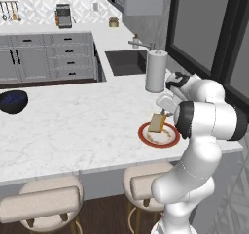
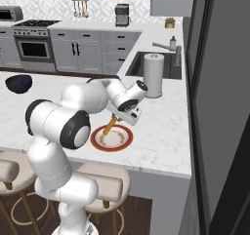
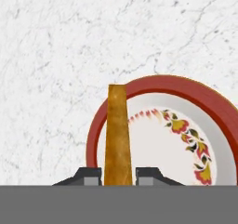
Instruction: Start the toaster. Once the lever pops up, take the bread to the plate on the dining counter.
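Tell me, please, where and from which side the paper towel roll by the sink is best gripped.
This is a judgement: grip the white upright paper towel roll at mid-height, from the side, over the white marble dining counter. It stands tall and round; its top looks too wide. The gripper now holds the tan bread slice.

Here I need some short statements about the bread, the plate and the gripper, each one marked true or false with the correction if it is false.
1. The gripper holds the bread on edge between its fingers. True.
2. The bread lies flat on the plate. False: it hangs upright over the plate's rim, gripped.
3. The plate sits on the dining counter. True.
4. The dark bowl stands right beside the plate. False: it is far along the counter.
5. A paper towel roll stands behind the plate, near the sink. True.
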